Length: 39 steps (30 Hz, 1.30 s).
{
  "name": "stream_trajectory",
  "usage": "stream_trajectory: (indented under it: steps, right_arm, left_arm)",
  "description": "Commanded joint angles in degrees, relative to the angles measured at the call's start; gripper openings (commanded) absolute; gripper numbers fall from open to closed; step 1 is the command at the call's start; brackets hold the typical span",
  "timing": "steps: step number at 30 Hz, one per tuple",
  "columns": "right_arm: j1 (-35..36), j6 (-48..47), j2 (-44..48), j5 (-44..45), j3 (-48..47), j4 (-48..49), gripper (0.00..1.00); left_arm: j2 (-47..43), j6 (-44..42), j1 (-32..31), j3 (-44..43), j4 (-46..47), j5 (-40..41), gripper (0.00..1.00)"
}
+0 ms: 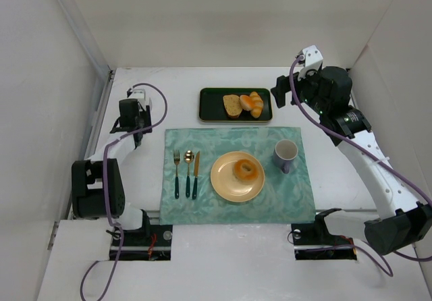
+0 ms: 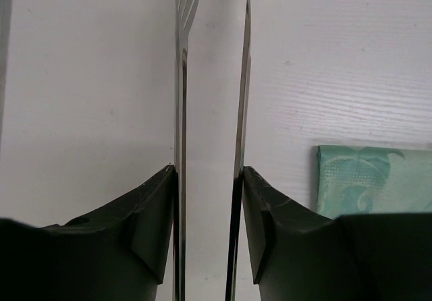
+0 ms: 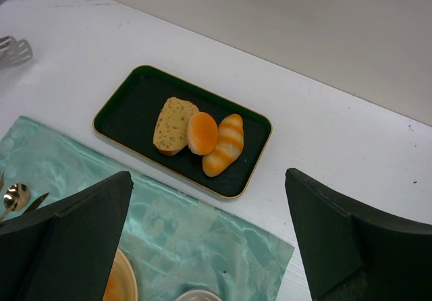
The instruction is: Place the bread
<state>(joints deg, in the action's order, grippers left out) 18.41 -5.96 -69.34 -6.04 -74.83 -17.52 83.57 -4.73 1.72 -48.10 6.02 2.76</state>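
White tabletop between pale walls: left gripper (image 2: 209,173) pinching metal tongs (image 2: 181,78) off the placemat's (image 1: 297,200) left edge, bread (image 1: 246,169) flat on the yellow plate (image 1: 223,186) mid-mat, probably light and slightly squashy, best nipped gently across one side of its ring, right gripper (image 3: 208,179) spread wide near the tray (image 3: 128,105).

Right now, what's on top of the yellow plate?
Only the bread, a ring-shaped bagel, lies on the yellow plate, slightly off-centre. The rest of the plate is bare. The patch directly beneath the bagel is covered, so nothing there can be checked.
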Motion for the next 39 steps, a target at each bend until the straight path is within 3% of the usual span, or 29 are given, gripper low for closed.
stream_trajectory:
  steps: [1, 4, 16, 27, 33, 39]
  right_arm:
    - [-0.2, 0.6, 1.8, -0.5, 0.0, 3.0, 1.00]
    - [-0.2, 0.6, 1.8, -0.5, 0.0, 3.0, 1.00]
    - [-0.2, 0.6, 2.4, -0.5, 0.0, 3.0, 1.00]
    - [-0.2, 0.6, 2.4, 0.1, 0.0, 3.0, 1.00]
    - [-0.2, 0.6, 2.9, 0.1, 0.0, 3.0, 1.00]
    - [-0.2, 0.6, 2.9, 0.1, 0.0, 3.0, 1.00]
  left_arm:
    - [1.2, -0.9, 0.7, -1.2, 3.4, -2.1, 0.38]
    - [3.5, -0.9, 0.7, -2.6, 2.2, -2.1, 0.38]
    - [9.0, -0.4, 1.2, -5.2, -1.7, -2.8, 0.57]
    - [12.4, 0.7, 1.7, -6.8, -4.7, -2.8, 0.62]
    - [14.3, 1.3, 2.2, -8.4, -6.8, -2.8, 0.76]
    - [14.3, 1.8, 2.2, -8.9, -7.9, -3.3, 0.83]
